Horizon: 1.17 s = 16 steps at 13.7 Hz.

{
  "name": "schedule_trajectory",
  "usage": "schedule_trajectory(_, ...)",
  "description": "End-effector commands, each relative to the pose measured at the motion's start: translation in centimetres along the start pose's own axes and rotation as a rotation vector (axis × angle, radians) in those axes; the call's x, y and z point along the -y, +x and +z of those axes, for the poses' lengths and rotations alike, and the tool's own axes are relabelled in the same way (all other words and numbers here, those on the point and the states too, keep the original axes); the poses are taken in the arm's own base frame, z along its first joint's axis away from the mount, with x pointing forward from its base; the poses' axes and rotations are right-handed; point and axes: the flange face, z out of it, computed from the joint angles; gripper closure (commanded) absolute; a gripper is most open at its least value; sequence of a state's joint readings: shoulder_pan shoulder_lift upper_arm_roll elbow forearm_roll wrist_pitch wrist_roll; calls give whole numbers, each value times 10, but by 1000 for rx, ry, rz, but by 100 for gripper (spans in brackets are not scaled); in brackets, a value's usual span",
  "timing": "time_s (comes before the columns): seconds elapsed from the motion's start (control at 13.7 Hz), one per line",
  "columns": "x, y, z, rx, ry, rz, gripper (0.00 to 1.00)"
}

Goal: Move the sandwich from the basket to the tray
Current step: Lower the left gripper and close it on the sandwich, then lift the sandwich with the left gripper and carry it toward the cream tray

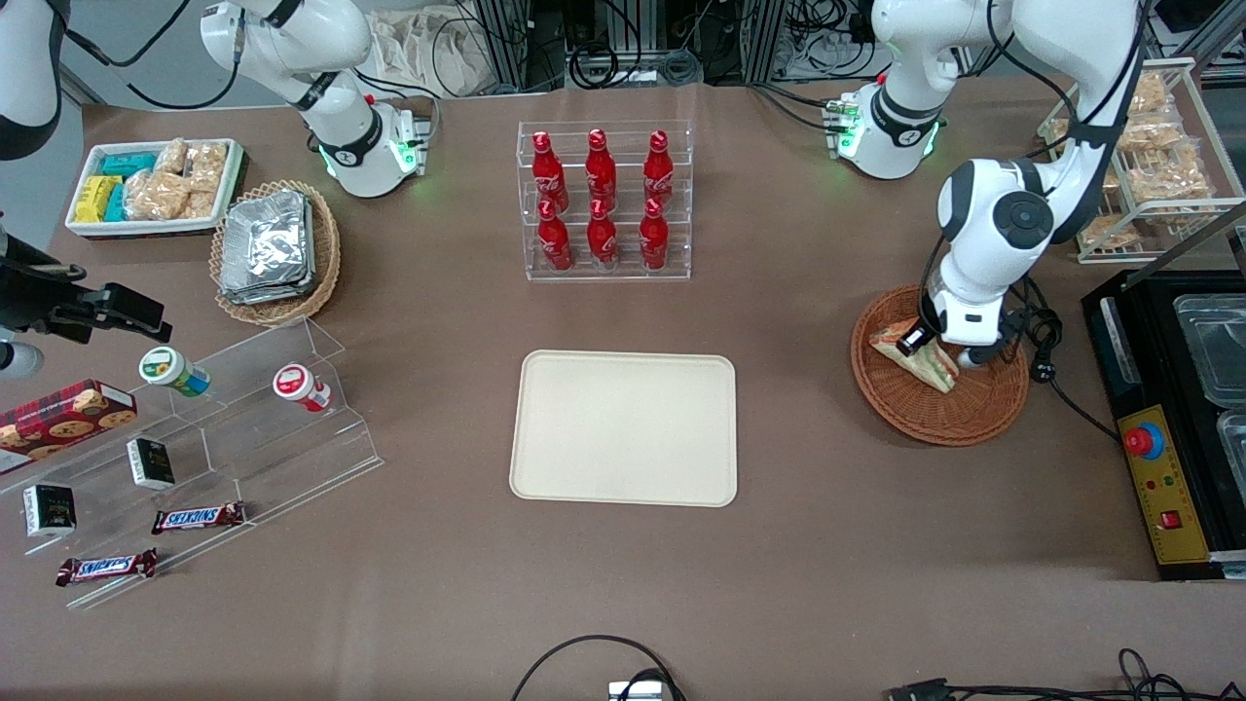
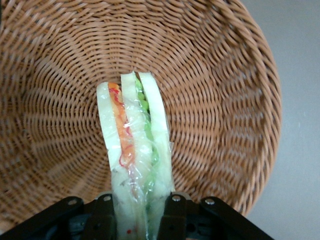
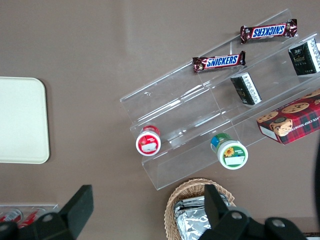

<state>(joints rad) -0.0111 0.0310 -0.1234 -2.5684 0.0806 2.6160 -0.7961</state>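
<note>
Sandwich is standing on edge inside the basket, long axis pointing away from the hand, which is gripping its end.

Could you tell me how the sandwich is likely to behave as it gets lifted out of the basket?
The sandwich looks soft: white bread slices around loose filling, so it may squash where the pincer clamps it. Its clear film wrap looks smooth, so it could slip. It is probably light, and nothing else in the basket should snag it.
</note>
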Motion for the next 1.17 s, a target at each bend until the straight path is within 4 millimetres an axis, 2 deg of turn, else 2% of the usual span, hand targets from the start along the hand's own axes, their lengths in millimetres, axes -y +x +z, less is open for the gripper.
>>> schedule_trajectory(0.0, -7, -12, -48, -19, 48, 155, 95)
schedule_trajectory(0.15, -20, -16, -65, -21, 58, 283, 94)
schedule_trajectory(0.44, -50, -34, -77, -40, 55, 537, 93)
schedule_trajectory(0.66, -70, -33, -94, -79, 28, 726, 89)
schedule_trajectory(0.95, -118, -51, -115, -99, -25, 825, 89)
schedule_trajectory(1.09, -139, -48, -115, -84, -47, 847, 89)
